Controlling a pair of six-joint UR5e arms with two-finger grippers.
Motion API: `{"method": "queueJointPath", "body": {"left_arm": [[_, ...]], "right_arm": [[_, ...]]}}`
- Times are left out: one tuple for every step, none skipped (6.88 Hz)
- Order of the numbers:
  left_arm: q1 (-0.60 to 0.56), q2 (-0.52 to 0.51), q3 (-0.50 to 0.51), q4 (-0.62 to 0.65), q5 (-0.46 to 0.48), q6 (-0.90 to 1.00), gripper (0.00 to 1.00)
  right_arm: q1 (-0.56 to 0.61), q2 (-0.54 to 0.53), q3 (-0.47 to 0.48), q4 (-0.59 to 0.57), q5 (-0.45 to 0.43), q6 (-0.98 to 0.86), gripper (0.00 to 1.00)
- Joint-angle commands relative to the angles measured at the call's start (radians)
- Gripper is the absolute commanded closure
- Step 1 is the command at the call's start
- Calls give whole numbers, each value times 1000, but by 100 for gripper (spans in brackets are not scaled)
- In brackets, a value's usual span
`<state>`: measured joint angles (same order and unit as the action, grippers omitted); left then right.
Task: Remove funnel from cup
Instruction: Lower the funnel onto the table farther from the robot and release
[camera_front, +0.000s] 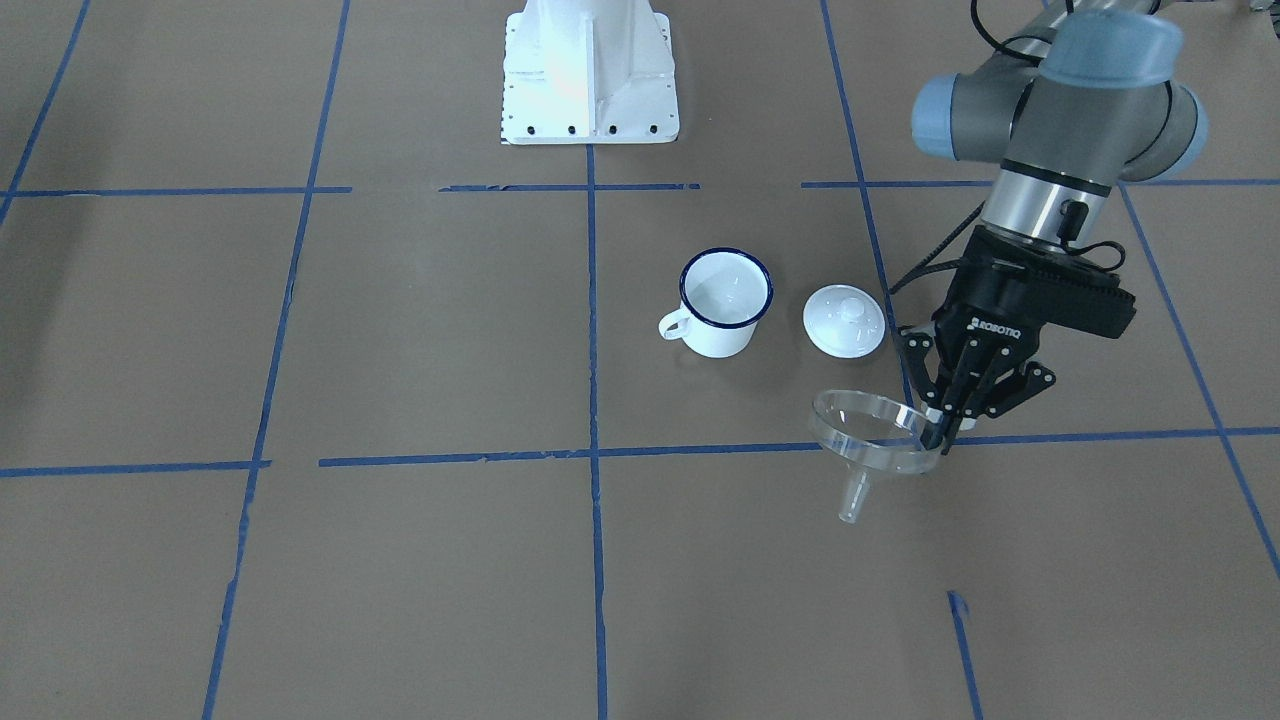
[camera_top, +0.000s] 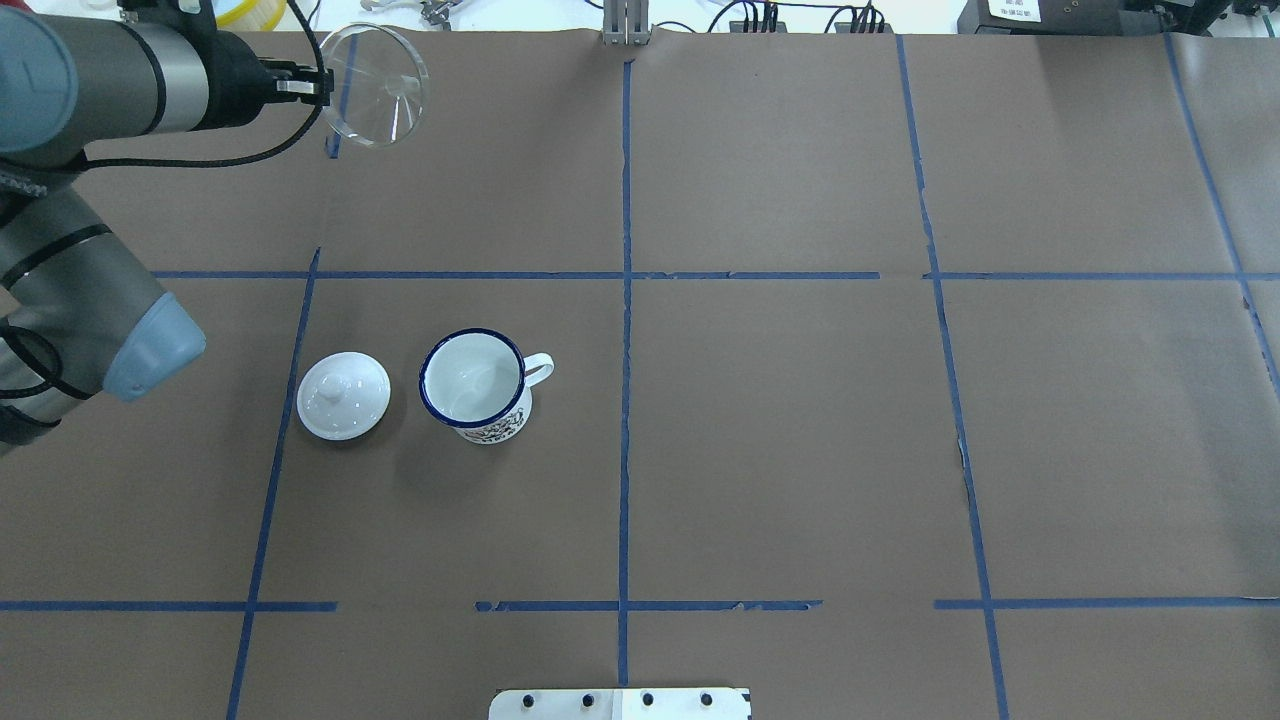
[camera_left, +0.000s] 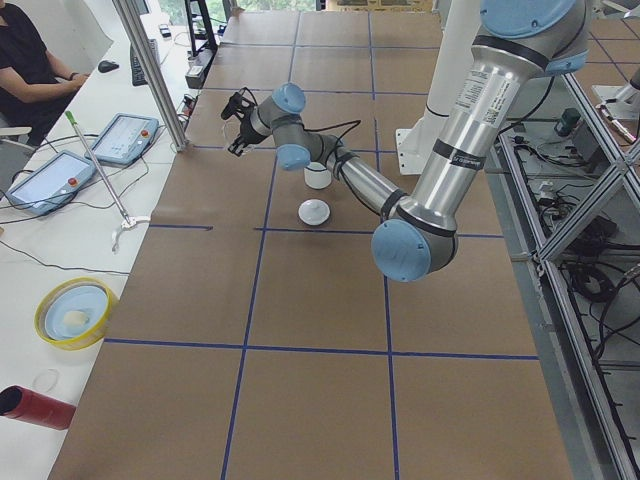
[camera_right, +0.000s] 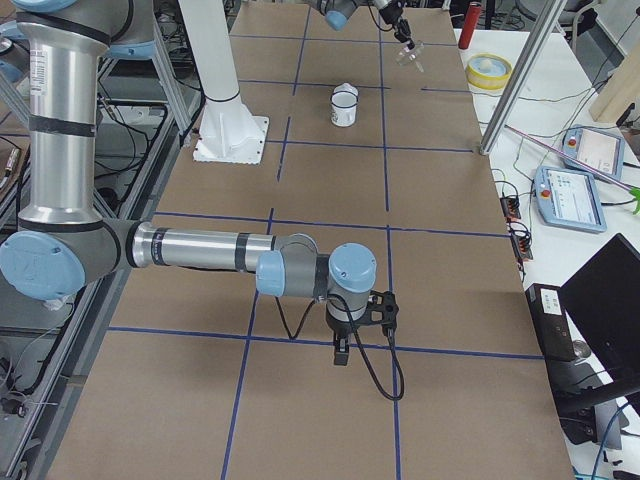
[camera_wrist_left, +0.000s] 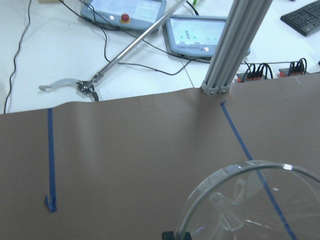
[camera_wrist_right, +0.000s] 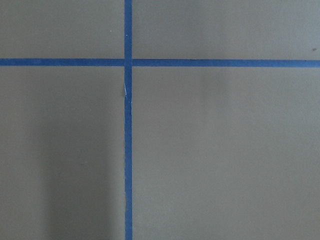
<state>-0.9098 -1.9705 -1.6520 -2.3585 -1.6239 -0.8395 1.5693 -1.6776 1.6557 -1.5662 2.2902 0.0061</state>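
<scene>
left tool (camera_top: 316, 88) clamped on funnel (camera_top: 378, 70) rim | cup (camera_top: 473, 385) upright, well apart from tool, nearer robot base (camera_top: 620, 705) | white lid (camera_top: 343, 395) beside cup, on tool's side

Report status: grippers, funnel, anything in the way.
Left gripper shut on funnel rim, funnel out of cup, aloft. Right gripper: open, empty. Lid beside cup, not blocking.

You'll find the cup (camera_top: 473, 383) on the table (camera_top: 800, 450), the lid (camera_top: 343, 395) just beside it on the robot's left, and the funnel (camera_top: 375, 72) beyond both, well apart, off the table in the left gripper (camera_front: 940, 428).
</scene>
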Motion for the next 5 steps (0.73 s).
{"method": "queueJointPath", "body": {"left_arm": [[67, 45, 144, -235, 228, 29, 100], [106, 51, 165, -273, 316, 143, 100], [127, 52, 193, -278, 369, 166, 100], [187, 47, 231, -280, 450, 166, 100], [257, 48, 251, -280, 519, 166, 100]], "right_arm": [[0, 1, -1, 0, 0, 0, 0], [0, 1, -1, 0, 0, 0, 0], [0, 1, -1, 0, 0, 0, 0], [0, 1, -1, 0, 0, 0, 0], [0, -1, -1, 0, 0, 0, 0]]}}
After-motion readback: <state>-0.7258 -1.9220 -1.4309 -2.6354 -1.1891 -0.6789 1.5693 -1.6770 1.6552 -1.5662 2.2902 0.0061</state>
